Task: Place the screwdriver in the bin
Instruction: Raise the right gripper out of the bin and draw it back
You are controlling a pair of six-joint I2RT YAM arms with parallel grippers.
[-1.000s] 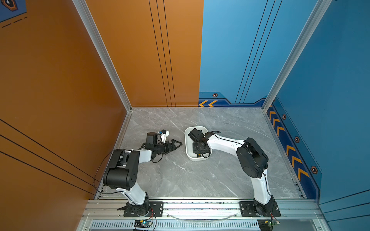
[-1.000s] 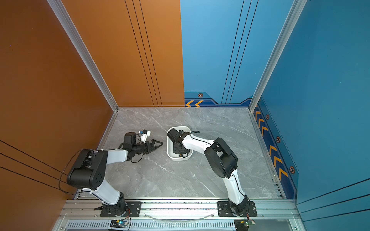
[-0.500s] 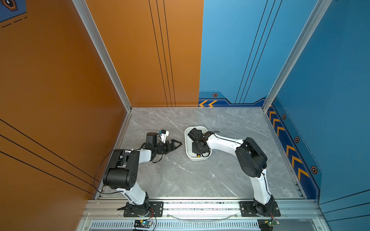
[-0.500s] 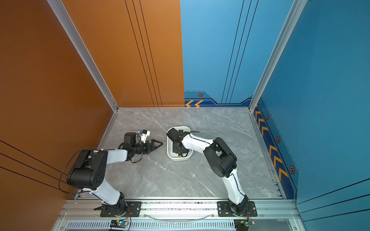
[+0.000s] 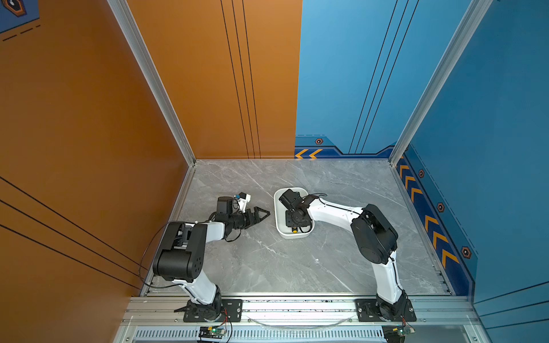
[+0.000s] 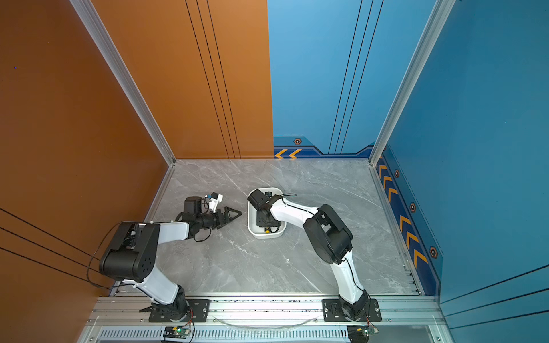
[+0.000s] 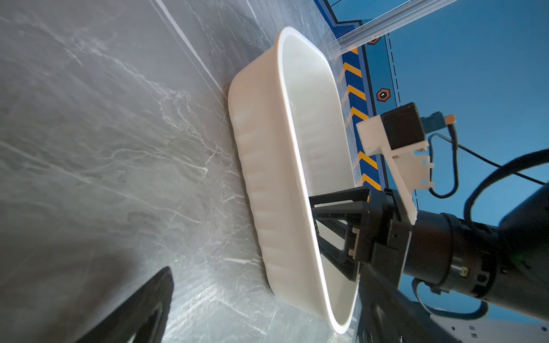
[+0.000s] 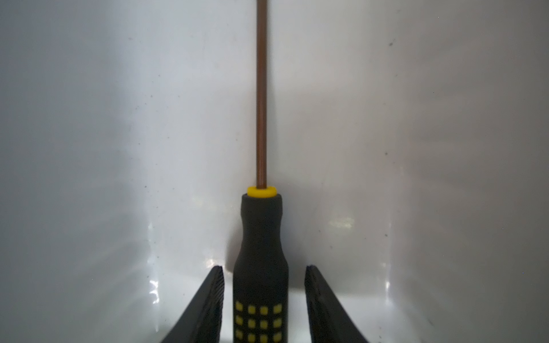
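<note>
We see the bin (image 7: 261,178) as white plastic: its outer wall is faintly ribbed and satin, its inside smooth with soft glossy highlights. The screwdriver (image 8: 261,237) has a matt black, finely grainy handle that looks rubbery, set with smooth yellow plastic squares and a yellow collar, and a thin, smooth, brownish shaft that looks like metal. The right gripper (image 8: 264,268) is matt black, its inner faces finely ribbed. The table (image 5: 267,267) looks like polished grey stone with white veins and a mild sheen. At its 6 o'clock edge runs a rail (image 5: 297,306) of bare, brushed metal; the walls (image 5: 89,118) from 9 to 3 o'clock are smooth, matt panels.
</note>
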